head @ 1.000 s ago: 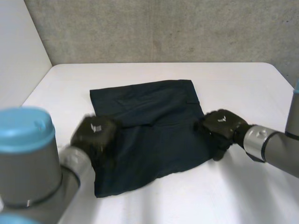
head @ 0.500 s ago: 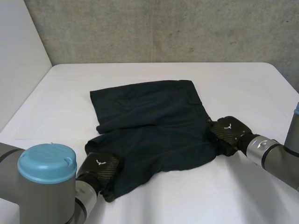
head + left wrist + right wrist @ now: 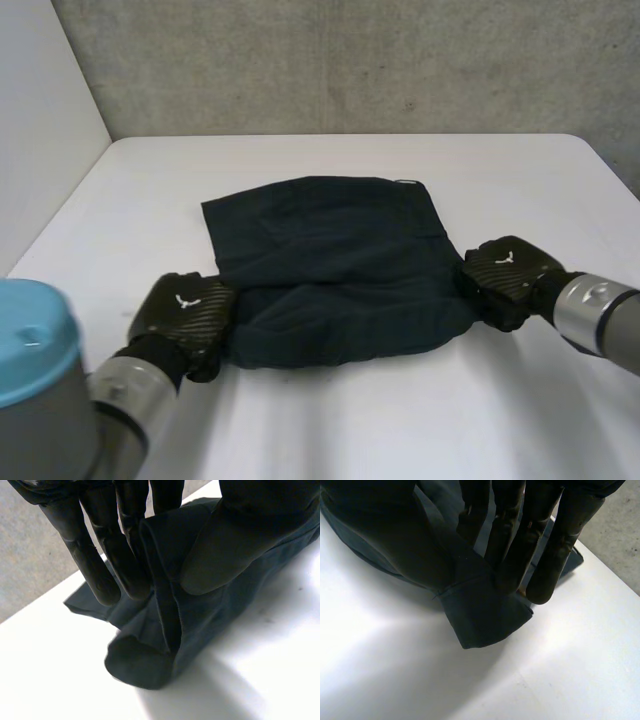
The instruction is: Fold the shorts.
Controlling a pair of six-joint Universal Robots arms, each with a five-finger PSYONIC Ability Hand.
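Observation:
Dark navy shorts (image 3: pixel 335 265) lie in the middle of the white table (image 3: pixel 330 420), their near part lifted and bulging. My left hand (image 3: pixel 185 318) holds the near left corner. In the left wrist view the hem (image 3: pixel 165 625) is pinched between the thumb (image 3: pixel 225 545) and the fingers (image 3: pixel 100 555). My right hand (image 3: pixel 505 278) grips the near right corner. There the thumb (image 3: pixel 400 545) and the fingers (image 3: pixel 520 550) clamp the cloth (image 3: pixel 485 615), which hangs past the fingertips.
A grey concrete wall (image 3: pixel 350 60) rises behind the table's far edge. A pale wall (image 3: pixel 40 120) stands at the left. Bare table surface surrounds the shorts on every side.
Both hands have closed on the near corners of the shorts and carried that edge up. The left hand moved a little to the left.

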